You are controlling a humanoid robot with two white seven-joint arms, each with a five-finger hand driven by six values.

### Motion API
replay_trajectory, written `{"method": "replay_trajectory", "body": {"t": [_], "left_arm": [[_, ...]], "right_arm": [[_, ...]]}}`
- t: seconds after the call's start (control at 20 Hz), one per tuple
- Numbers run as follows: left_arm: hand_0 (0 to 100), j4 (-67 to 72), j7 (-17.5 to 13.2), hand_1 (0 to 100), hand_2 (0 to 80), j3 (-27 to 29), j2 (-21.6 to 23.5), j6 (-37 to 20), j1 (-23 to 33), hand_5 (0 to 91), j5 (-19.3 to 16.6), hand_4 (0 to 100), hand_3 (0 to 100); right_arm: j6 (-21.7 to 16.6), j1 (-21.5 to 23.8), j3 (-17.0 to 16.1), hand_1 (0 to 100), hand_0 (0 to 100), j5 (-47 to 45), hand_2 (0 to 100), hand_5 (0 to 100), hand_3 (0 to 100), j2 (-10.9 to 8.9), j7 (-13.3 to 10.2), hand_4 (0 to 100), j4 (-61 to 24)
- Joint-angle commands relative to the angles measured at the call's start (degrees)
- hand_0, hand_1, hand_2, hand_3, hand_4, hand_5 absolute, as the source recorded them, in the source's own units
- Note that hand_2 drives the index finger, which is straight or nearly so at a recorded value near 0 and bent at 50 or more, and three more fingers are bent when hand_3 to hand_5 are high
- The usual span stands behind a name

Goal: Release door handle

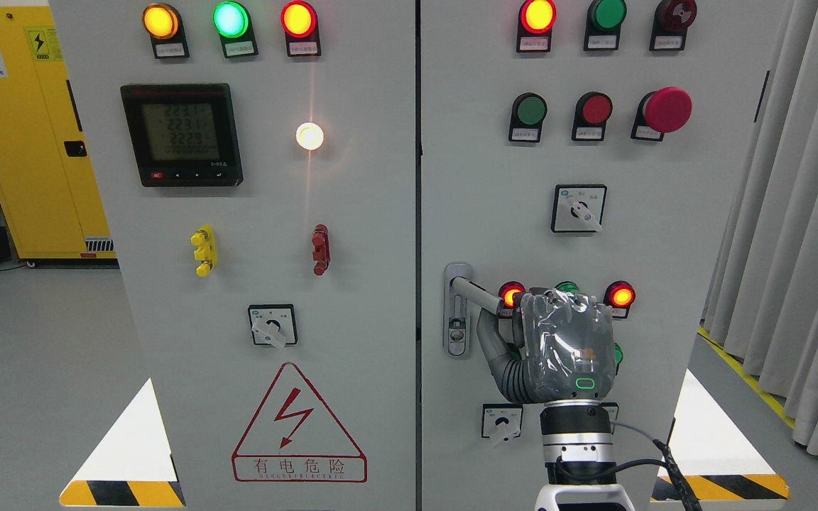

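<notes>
the right robot hand [565, 341] is wrapped around the door handle [476, 289] on the right cabinet door [664, 284], so next its fingers should open and pull back to let go.

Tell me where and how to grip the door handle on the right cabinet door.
Grip the door handle on its free lever, which swings out rightward from the lock plate. Come from the right and below, where the right hand sits, wrapping fingers around the bar.

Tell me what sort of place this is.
Likely an industrial electrical room or training lab: a grey control cabinet with indicator lamps, a power meter, and a yellow safety cabinet behind.
</notes>
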Motion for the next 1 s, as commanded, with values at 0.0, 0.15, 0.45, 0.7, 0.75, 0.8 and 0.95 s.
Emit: {"method": "replay_trajectory", "body": {"t": [0.0,0.15,0.45,0.7,0.75,0.8,0.95], "left_arm": [[12,0.0,0.0,56,0.0,-0.1,0.0,0.1,0.0,0.0,0.0,0,0],[12,0.0,0.0,56,0.0,0.0,0.0,0.0,0.0,0.0,0.0,0,0],[12,0.0,0.0,56,0.0,0.0,0.0,0.1,0.0,0.0,0.0,0,0],[12,0.0,0.0,56,0.0,0.0,0.0,0.1,0.0,0.0,0.0,0,0],[12,0.0,0.0,56,0.0,0.0,0.0,0.1,0.0,0.0,0.0,0,0],[12,0.0,0.0,56,0.0,0.0,0.0,0.0,0.0,0.0,0.0,0,0],[12,0.0,0.0,56,0.0,0.0,0.0,0.0,0.0,0.0,0.0,0,0]], "right_arm": [[0.0,-0.3,-0.2,39,64,-0.1,100,100,100,0.00,0.2,100,0.0],[0.0,-0.3,-0.2,39,64,0.0,100,100,100,0.00,0.2,100,0.0],[0.0,-0.3,-0.2,39,65,0.0,100,100,100,0.00,0.2,100,0.0],[0.0,-0.3,-0.2,39,65,0.0,100,100,100,0.00,0.2,100,-0.2],[0.0,-0.3,-0.2,38,65,-0.1,100,100,100,0.00,0.2,100,-0.2],[0.0,-0.3,-0.2,38,65,-0.1,100,100,100,0.00,0.2,100,-0.2],[0.0,-0.3,-0.2,38,65,0.0,100,100,100,0.00,0.2,100,-0.2]]}}
